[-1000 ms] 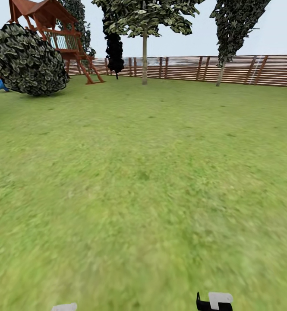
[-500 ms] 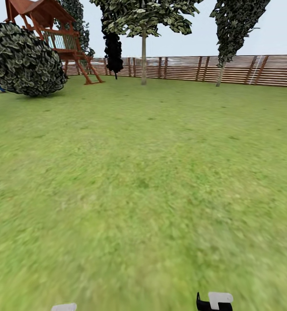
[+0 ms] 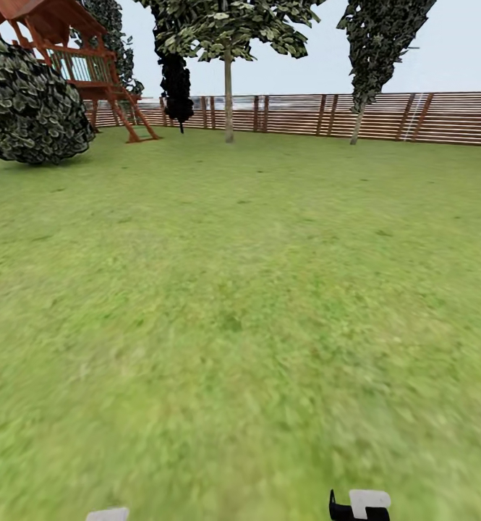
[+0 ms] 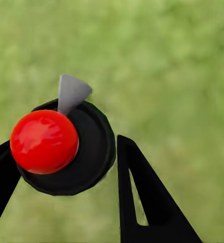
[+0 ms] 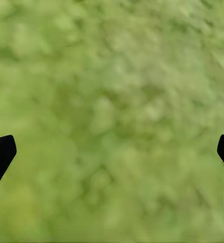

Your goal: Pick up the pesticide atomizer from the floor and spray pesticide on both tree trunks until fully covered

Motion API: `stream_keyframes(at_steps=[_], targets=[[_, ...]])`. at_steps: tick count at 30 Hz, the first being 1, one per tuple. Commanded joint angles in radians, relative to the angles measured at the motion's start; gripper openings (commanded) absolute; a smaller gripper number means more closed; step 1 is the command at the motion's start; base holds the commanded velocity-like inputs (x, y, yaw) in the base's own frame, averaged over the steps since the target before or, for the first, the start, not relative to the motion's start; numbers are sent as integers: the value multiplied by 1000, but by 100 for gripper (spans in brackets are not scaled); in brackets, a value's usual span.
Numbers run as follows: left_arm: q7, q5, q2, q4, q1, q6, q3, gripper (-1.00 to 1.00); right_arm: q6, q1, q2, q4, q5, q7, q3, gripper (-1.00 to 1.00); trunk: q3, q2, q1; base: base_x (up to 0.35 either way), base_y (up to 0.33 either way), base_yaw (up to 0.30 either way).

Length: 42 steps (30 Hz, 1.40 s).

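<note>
Left end effector (image 4: 66,167) clamps the pesticide atomizer (image 4: 66,152) just below its red cap — a rigid, probably light bottle best held at the body — while the right end effector (image 5: 112,157) hangs spread over lawn (image 3: 240,304), trees (image 3: 228,79) far ahead.

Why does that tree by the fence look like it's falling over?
The tree near the wooden fence does lean: its thin trunk slants and its crown tips to one side. The tree beside it stands straight. Nothing else on the lawn looks odd.
</note>
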State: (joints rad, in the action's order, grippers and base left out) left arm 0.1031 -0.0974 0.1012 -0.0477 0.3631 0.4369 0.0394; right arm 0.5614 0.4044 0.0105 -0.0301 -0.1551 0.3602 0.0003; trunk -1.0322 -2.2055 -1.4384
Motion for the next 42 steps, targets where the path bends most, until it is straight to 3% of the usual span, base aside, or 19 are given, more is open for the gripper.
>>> stream_keyframes(at_steps=[1,42], targets=[[0,-10,0,1,0,3,5,-100,-1,1,0,0,-10,10,0,100,-1,0,0,338,0,0],[0,-10,0,1,0,3,5,-100,-1,1,0,0,-10,10,0,100,-1,0,0,338,0,0]])
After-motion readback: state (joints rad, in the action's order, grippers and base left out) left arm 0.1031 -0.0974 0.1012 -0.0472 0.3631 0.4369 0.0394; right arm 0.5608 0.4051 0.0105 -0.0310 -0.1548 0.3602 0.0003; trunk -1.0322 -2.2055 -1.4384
